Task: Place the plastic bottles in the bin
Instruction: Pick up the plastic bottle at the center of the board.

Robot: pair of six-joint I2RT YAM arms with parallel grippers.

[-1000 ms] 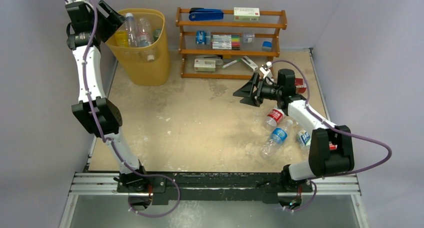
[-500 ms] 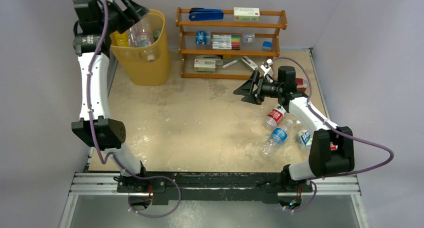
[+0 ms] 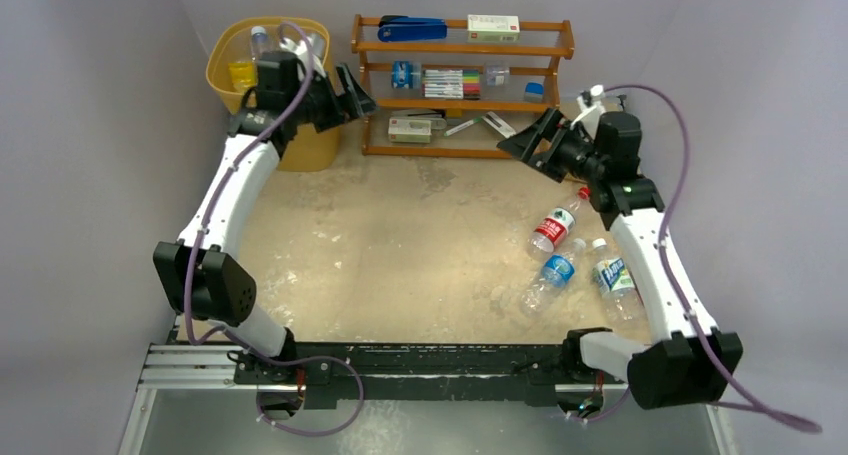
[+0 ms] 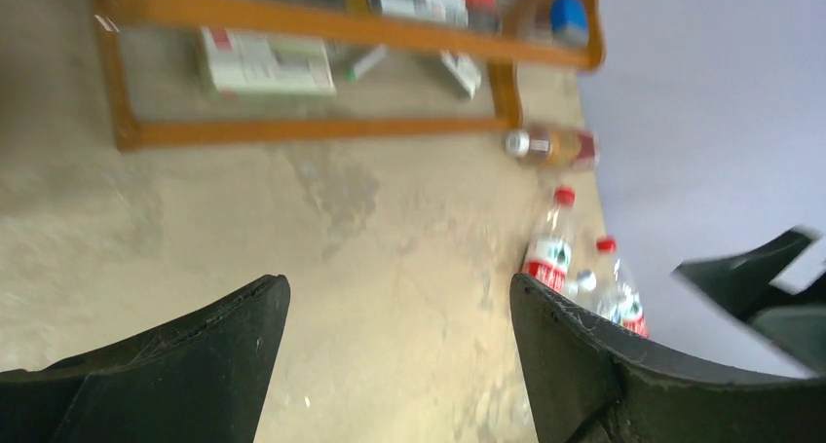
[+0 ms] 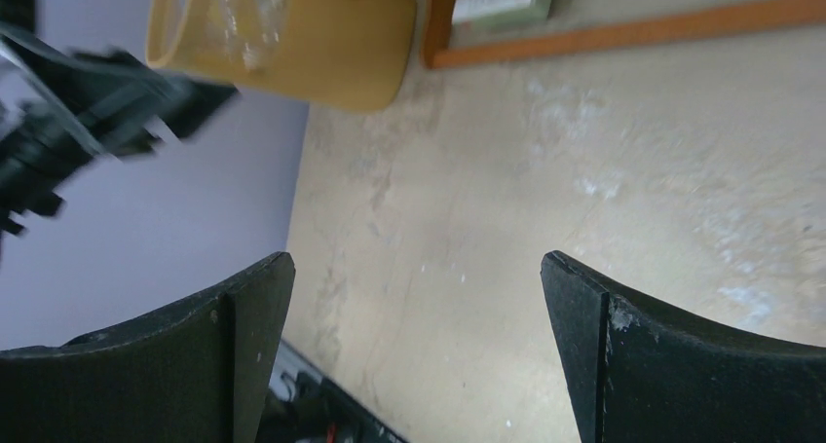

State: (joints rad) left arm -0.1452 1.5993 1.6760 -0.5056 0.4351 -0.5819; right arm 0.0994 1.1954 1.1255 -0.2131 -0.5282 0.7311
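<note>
Several bottles already sat in the bin, at least three loose bottles lay on the table near the right gripper, and it and the left gripper both gaped wide, empty.

Scuffed table — bin, shelf rack, loose bottles

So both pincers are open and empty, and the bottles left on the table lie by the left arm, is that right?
Not quite. The top view shows the bottles left on the table lying by the right arm, not the left. The left pincer and the right pincer are indeed open and empty.
</note>
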